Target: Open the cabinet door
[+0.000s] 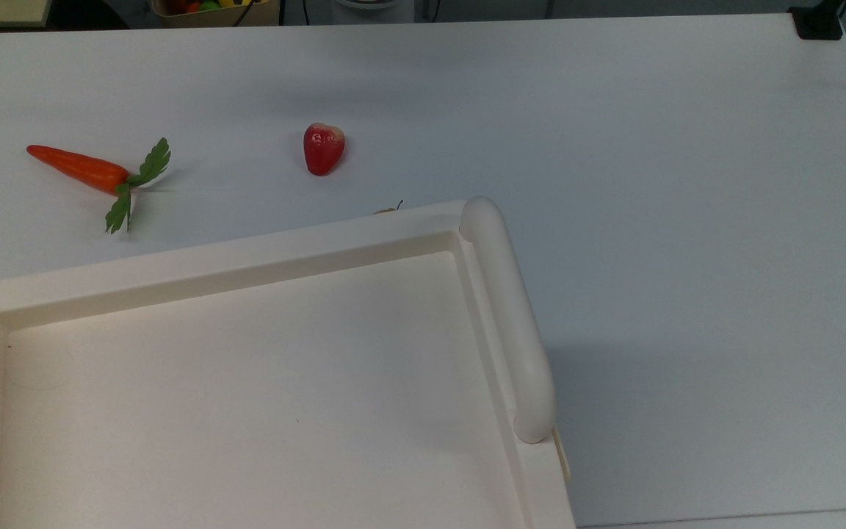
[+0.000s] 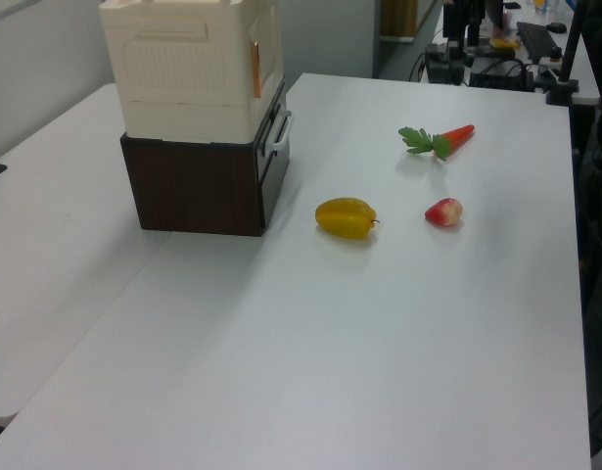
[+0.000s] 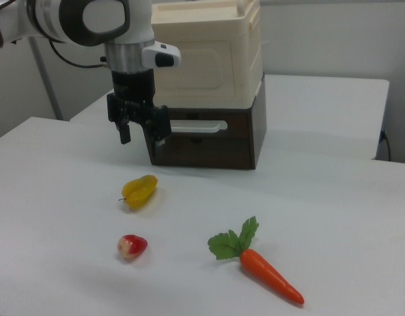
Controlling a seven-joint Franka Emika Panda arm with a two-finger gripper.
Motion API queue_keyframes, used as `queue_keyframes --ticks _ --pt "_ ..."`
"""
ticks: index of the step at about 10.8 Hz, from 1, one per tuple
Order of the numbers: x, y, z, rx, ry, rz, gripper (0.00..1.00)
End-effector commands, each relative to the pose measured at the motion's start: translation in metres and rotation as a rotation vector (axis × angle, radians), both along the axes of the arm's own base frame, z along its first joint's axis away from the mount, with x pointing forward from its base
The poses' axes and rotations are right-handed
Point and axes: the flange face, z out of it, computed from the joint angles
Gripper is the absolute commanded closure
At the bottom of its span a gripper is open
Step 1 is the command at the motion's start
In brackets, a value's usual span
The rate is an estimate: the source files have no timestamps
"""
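Cabinet (image 3: 209,85) upper centre of the right view, cabinet door (image 3: 203,66) facing forward, seemingly shut. Gripper (image 3: 143,135) upper left, hanging well out in front of it, jaws apart, clamped on nothing, above the white surface (image 3: 334,217).

I see a white counter (image 2: 379,343) under even, soft light. A 2nd white table (image 3: 321,112) stands behind it in the right view, against a pale wall (image 3: 334,39). Left view's far end: a cluttered desk (image 2: 496,49) with dark equipment and cables.
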Motion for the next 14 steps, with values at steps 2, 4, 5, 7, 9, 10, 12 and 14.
queue_keyframes --ticks 2,4,5,7,9,10,12,14 --pt "-0.0095 0.0022 0.0053 -0.002 0.012 -0.012 0.0" --pt "-0.0091 0.0023 0.0045 -0.002 0.014 -0.013 0.0" --pt "-0.0089 0.0033 0.0045 -0.001 0.013 -0.012 0.0" --pt "-0.0084 0.0037 0.0036 0.002 0.014 -0.012 0.0" --pt "-0.0085 0.0048 0.0034 0.004 0.017 -0.01 0.0" --pt "-0.0091 0.0069 0.0007 0.007 0.035 -0.007 0.0" --pt "-0.0094 0.0099 -0.0029 0.01 0.056 -0.003 0.0" --pt "-0.0076 0.0107 -0.0045 0.014 0.055 -0.002 0.0"
